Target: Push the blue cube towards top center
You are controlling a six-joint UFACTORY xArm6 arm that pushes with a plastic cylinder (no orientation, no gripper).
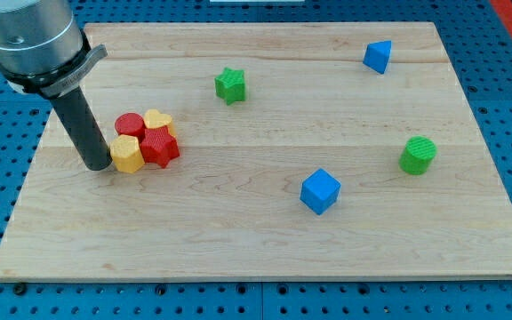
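The blue cube [319, 191] lies on the wooden board [265, 240], right of the middle and toward the view's bottom. My tip [99, 165] rests on the board at the view's left, far left of the blue cube. It stands just left of a yellow block [127, 155], touching or nearly touching it.
A tight cluster sits beside my tip: the yellow block, a red cylinder [131, 124], a yellow heart [157, 119] and a red star [160, 147]. A green star [230, 85] lies at top centre, a blue triangular block [378, 56] at top right, a green cylinder [418, 155] at right.
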